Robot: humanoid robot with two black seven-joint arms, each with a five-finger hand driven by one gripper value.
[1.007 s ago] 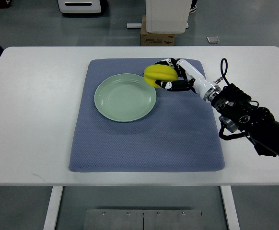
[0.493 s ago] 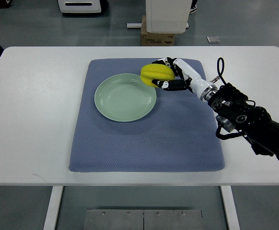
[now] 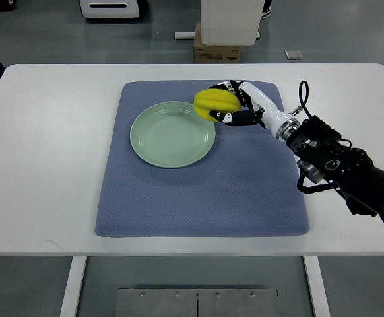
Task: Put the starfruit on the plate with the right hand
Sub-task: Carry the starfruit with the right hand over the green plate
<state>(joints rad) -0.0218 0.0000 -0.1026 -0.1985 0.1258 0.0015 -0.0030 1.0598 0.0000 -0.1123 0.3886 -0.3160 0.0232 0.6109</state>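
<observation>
The right hand [image 3: 235, 105] has its fingers [image 3: 234, 119] wrapped around the starfruit [image 3: 216, 102], at the plate's [image 3: 172, 134] far right rim, above the mat [image 3: 202, 162].

bright, even overhead light, soft faint shadows, sharp focus, slight bowing at the edges

The right hand [image 3: 235, 105] is white with black finger joints, on a black, cabled forearm [image 3: 340, 165].
</observation>
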